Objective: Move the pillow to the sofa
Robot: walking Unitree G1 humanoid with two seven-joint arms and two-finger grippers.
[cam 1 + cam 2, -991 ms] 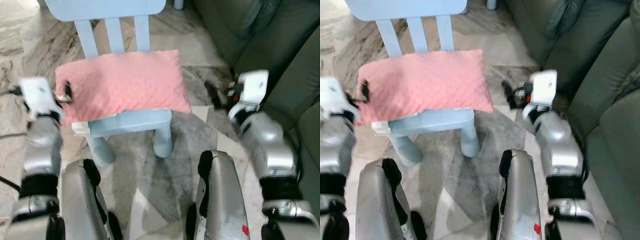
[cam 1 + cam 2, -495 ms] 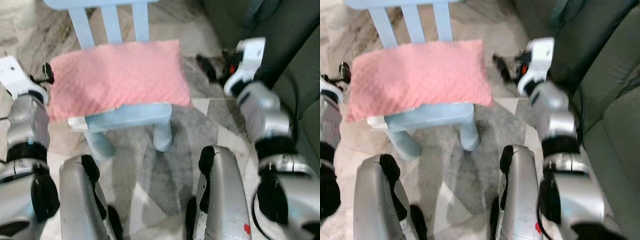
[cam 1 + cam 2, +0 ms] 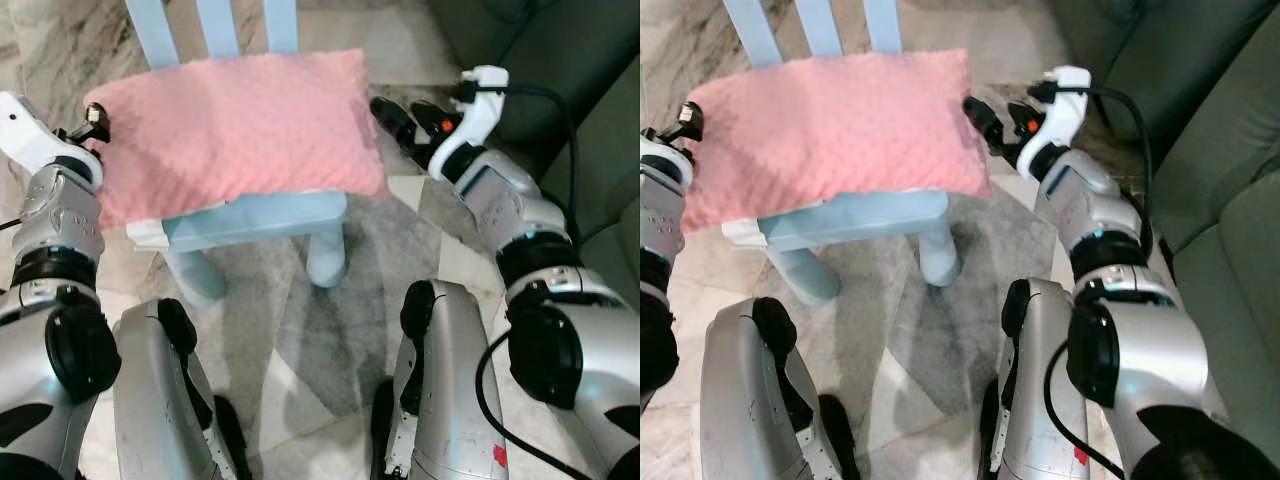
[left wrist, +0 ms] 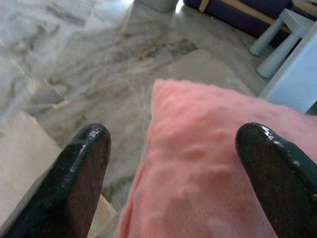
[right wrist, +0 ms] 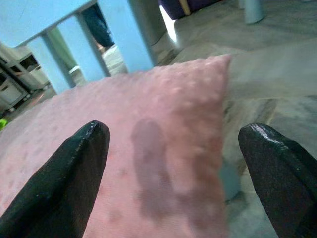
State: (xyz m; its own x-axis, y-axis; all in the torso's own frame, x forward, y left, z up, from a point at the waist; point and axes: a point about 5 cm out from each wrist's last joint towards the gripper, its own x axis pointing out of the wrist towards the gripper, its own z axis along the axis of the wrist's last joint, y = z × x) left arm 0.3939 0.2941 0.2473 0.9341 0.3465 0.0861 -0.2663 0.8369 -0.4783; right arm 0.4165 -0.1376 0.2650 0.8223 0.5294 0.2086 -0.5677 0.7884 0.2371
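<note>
— Where's the pillow (image 3: 235, 130) now?

— Lying flat across the seat of the little blue chair (image 3: 255, 220), hanging over the seat edge on both sides. The sofa (image 3: 1200, 150) is off to the robot's right, dark green, and nothing's on the part I can see.

— Why are the arms out like that?

— I'd say it means to take the pillow from both ends. The left hand (image 4: 173, 168) sits at the pillow's left end with its two black fingers spread wide, one to each side of the corner, gripping nothing. The right hand (image 5: 173, 163) is at the opposite end, fingers just as wide apart, the pink fabric between them but not pinched.

— Are they touching it?

— Hard to call. From above, the right hand's tips look just beside the pillow's edge, maybe brushing it. On the left, the fingers are in plain view at the pillow's corner, but I can't tell contact there either.

— Anything else you can't make out?

— The chair's back is cut off at the top, only its slats (image 3: 210, 25) showing. The seat is almost wholly hidden under the pillow. There's a dark smudge on the pillow near the right hand; shadow or stain, I couldn't say. The sofa runs out of view, so I can't judge where the pillow would land.
</note>
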